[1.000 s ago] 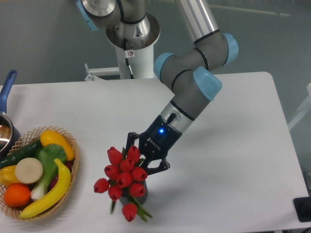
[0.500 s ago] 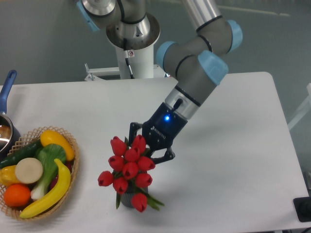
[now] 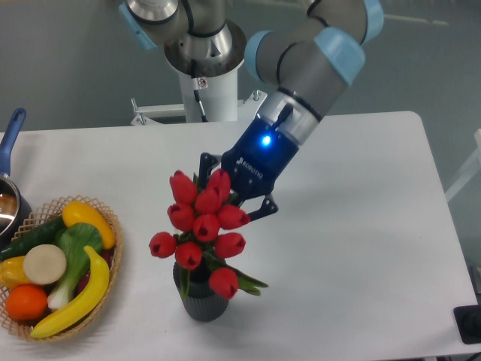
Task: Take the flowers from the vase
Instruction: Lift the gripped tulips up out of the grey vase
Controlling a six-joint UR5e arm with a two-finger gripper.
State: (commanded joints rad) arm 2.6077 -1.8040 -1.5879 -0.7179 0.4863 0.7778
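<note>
The flowers [image 3: 201, 224] are a bunch of red tulip buds with green stems and leaves, held above the vase [image 3: 201, 296], a dark grey ribbed cylinder standing upright on the white table near the front edge. The lowest stems still reach into the vase's mouth. My gripper [image 3: 225, 197] comes in from the upper right behind the bunch and is shut on the flowers; its fingertips are mostly hidden by the buds.
A woven basket [image 3: 113, 226] with a banana, orange, cucumber and other fruit and vegetables stands at the left. A pot with a blue handle [image 3: 10, 135] shows at the far left edge. The robot's base [image 3: 204, 68] stands at the back.
My gripper has risen and moved slightly right with the flowers. The bunch has lifted, and the vase, hidden before under the buds, now shows below them.
</note>
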